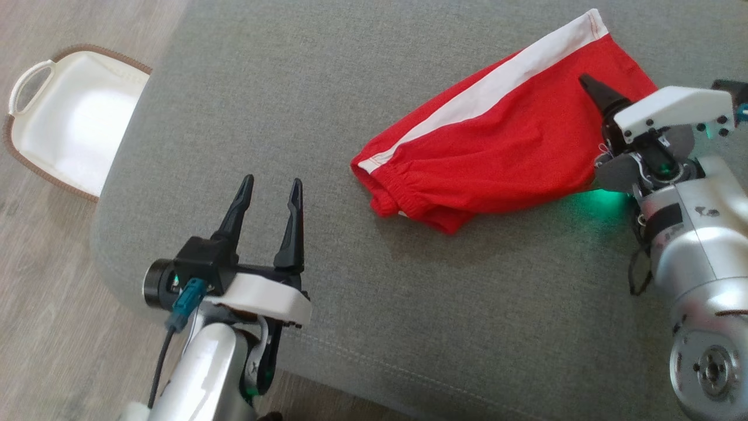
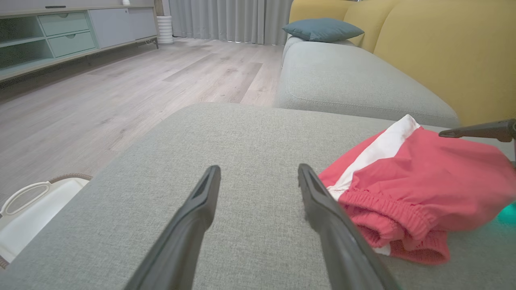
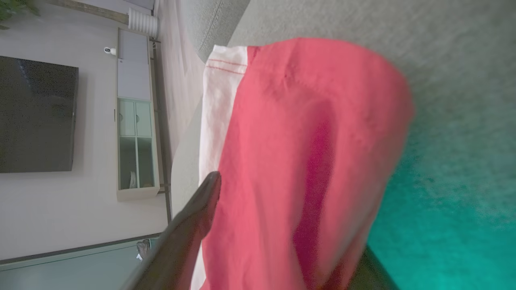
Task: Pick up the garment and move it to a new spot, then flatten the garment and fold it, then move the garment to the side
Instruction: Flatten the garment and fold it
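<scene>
The garment (image 1: 497, 146) is a pair of red shorts with a white side stripe, lying folded on the grey ottoman (image 1: 280, 88) at the upper right. My right gripper (image 1: 587, 88) stands open at the garment's right end, turned on its side. One dark finger (image 3: 201, 209) lies over the red cloth (image 3: 302, 121) and the other is mostly hidden beneath it. My left gripper (image 1: 273, 181) hovers open and empty over the ottoman's front left, well left of the elastic waistband (image 2: 387, 209). Its tips (image 2: 259, 169) point across the cushion.
A white basket (image 1: 70, 117) with a brown rim sits on the wooden floor left of the ottoman. Beyond the ottoman stands a yellow sofa with a grey seat (image 2: 346, 80) and a blue cushion (image 2: 322, 28). The ottoman's left half is bare fabric.
</scene>
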Robot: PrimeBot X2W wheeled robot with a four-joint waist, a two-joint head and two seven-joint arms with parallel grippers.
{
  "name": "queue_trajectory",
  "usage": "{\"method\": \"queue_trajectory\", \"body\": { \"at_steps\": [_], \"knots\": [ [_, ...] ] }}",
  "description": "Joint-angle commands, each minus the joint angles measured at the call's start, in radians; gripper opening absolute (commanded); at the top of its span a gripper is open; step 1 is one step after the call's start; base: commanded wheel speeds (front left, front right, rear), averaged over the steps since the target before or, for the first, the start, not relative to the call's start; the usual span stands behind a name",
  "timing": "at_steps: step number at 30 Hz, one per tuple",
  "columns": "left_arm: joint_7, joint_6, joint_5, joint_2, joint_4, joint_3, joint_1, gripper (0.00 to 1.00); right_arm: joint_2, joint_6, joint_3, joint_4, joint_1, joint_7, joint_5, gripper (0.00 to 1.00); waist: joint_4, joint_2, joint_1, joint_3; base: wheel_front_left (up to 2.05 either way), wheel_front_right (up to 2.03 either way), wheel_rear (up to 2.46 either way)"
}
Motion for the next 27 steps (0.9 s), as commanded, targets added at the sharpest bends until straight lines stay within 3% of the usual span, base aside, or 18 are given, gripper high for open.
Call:
{"method": "queue_trajectory", "body": {
  "at_steps": [1, 2, 3, 10, 16, 27],
  "knots": [
    [-0.005, 0.01, -0.005, 0.004, -0.037, 0.029, -0.035, 1.0, 0.046, 0.004, 0.017, 0.016, 0.004, 0.002, -0.007, 1.0, 0.002, -0.0001, 0.0, 0.003, 0.0, 0.0, 0.0],
    [-0.005, 0.012, -0.008, 0.004, -0.037, 0.028, -0.037, 1.0, 0.047, 0.004, 0.019, 0.022, -0.006, 0.002, -0.013, 0.54, 0.002, -0.0001, 0.0, 0.004, 0.0, 0.0, 0.0],
    [-0.005, 0.014, -0.01, 0.004, -0.037, 0.028, -0.037, 1.0, 0.047, 0.004, 0.021, 0.025, -0.014, -0.004, -0.017, 0.0, 0.001, -0.0001, 0.0, 0.004, 0.0, 0.0, 0.0],
    [-0.005, 0.02, -0.015, 0.004, -0.029, 0.037, -0.033, 1.0, 0.051, 0.004, 0.0, -0.005, 0.003, -0.071, 0.033, 0.0, -0.04, -0.0001, 0.0, -0.027, 0.0, 0.0, 0.0],
    [-0.005, 0.012, -0.004, 0.004, -0.018, 0.049, -0.019, 1.0, 0.052, 0.004, 0.065, -0.137, 0.123, -0.104, 0.146, 0.0, -0.11, -0.0001, 0.0, -0.083, 0.0, 0.0, 0.0],
    [-0.005, 0.006, 0.011, 0.004, -0.008, 0.076, 0.054, 1.0, 0.052, 0.004, 0.221, -0.382, 0.466, -0.369, 0.258, 0.0, -0.237, -0.0001, 0.0, -0.202, 0.0, 0.0, 0.0]
  ]
}}
